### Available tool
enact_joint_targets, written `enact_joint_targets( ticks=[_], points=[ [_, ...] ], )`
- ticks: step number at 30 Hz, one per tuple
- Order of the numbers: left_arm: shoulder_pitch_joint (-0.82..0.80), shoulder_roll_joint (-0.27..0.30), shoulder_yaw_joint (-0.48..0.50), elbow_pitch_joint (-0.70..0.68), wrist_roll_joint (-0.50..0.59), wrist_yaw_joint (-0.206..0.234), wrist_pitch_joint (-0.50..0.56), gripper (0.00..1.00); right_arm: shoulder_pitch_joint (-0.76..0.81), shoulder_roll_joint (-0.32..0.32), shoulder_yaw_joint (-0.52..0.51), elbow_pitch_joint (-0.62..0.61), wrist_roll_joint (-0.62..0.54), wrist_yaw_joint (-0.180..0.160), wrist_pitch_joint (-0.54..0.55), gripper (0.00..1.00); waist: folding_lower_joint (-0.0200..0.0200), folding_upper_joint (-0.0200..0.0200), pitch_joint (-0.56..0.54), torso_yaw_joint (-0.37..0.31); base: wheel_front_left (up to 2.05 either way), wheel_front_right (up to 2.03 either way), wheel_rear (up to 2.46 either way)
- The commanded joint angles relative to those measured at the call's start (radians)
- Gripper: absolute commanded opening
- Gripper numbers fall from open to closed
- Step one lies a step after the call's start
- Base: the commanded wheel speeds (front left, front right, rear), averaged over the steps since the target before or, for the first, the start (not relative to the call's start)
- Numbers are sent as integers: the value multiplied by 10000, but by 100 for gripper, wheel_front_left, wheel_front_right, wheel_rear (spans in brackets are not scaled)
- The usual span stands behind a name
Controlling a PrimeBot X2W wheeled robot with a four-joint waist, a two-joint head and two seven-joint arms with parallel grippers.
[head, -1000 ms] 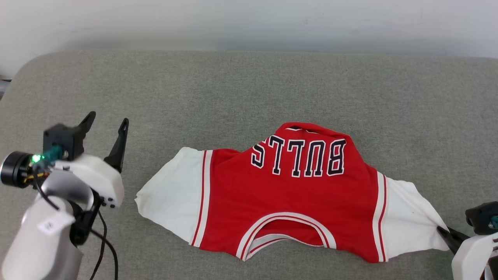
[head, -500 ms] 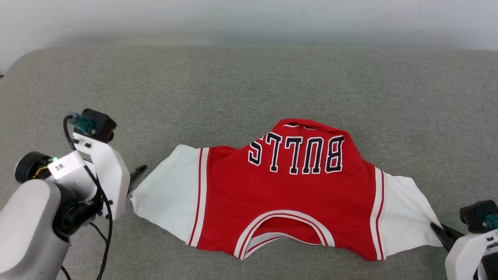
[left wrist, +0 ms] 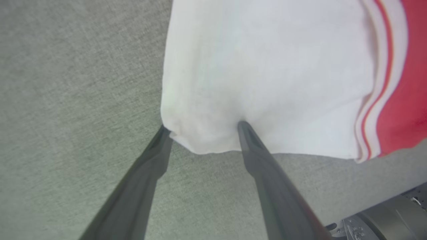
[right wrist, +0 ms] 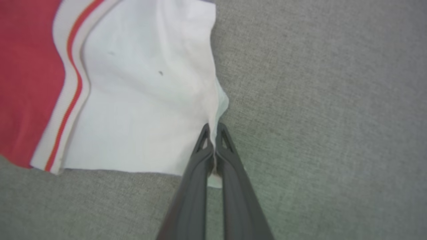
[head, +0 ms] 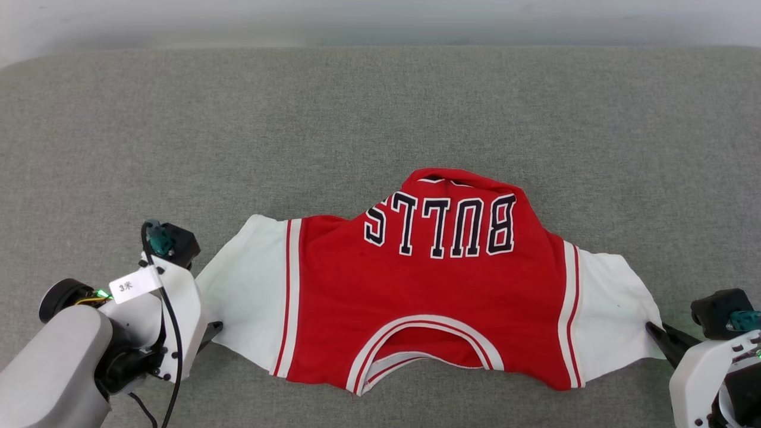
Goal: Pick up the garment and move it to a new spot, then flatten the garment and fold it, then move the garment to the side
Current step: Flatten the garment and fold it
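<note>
**Right wrist view and left wrist view: gripper status at the sleeve corners**

1. Right gripper point(right wrist: 213, 126). Both dark fingers point(right wrist: 196, 186) are pressed together along their length. The outer edge of the right sleeve point(right wrist: 143, 110) is pinched between the tips. A scrap of white cloth shows in the slit between the fingers, closer to the wrist. In the head view this gripper sits at the near right, with its tips on the sleeve's near outer corner.

2. Left gripper point(left wrist: 202, 126). The fingers are spread wide and nothing is clamped. One tip presses on the top face of the left sleeve point(left wrist: 267, 66), a little in from the corner. The other tip meets the sleeve's outer edge at the corner. The corner cloth lies between the two tips. In the head view the white gripper housing sits at the near left, just beside the sleeve.

3. Garment point(head: 428, 297). It lies spread on the grey cushion point(head: 380, 107), in the near half and roughly centred between left and right. The white sleeves extend left and right, each joined to the red body by red-and-white striping. The striped neck opening faces the near edge. The "BULLS" lettering reads upside down near the far edge, where the red body narrows to a rounded hump.

4. Surroundings. A pale wall point(head: 380, 18) runs behind the cushion's far edge.
</note>
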Motion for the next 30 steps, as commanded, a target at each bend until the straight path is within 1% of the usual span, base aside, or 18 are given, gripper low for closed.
enact_joint_targets(
  ticks=[1,4,9,10,11,12,13,15,20,25,30],
  points=[
    [31,-59,-150,276,-89,-3,-58,100,-144,-26,50,31,-28,-17,-52,0,0,-1,79,-56,0,0,0],
    [47,-62,-616,736,-62,-3,-26,100,-265,-75,148,45,5,-17,-63,0,0,-1,176,-134,0,0,0],
    [8,-104,-1300,1143,-334,-2,-32,100,-384,-155,199,81,70,-17,-106,0,0,-1,232,-166,0,0,0],
    [-23,-85,-1396,1193,-387,-2,-87,95,-396,-163,200,83,82,-17,-108,0,0,-1,230,-164,0,0,0],
    [-63,-84,-1438,1226,-470,-2,-174,3,-402,-165,211,79,92,-17,-103,0,0,-1,225,-162,0,0,0],
    [-63,-84,-1438,1226,-470,-2,-174,3,-402,-165,211,79,92,-17,-103,0,0,-1,225,-162,0,0,0],
    [-88,-102,-1482,1264,-561,-2,-239,0,-408,-154,232,70,100,-17,-105,0,0,-1,215,-158,0,0,0],
    [-131,-100,-1531,1338,-623,-2,-410,0,-416,-114,278,42,125,-17,-128,0,0,-1,185,-145,0,0,0],
    [-346,-78,-1387,1352,-630,-4,-1267,0,-329,-69,286,-41,224,-16,-247,0,0,-1,-71,-62,0,0,0],
    [-588,62,-1026,768,-475,8,-2461,0,-159,-110,96,-288,224,-17,-482,0,0,-1,-461,49,0,0,0],
    [-653,199,-683,-140,-314,198,-3360,0,-22,-12,-274,-782,385,-17,-644,0,0,-1,-874,189,0,0,0]
  ],
)
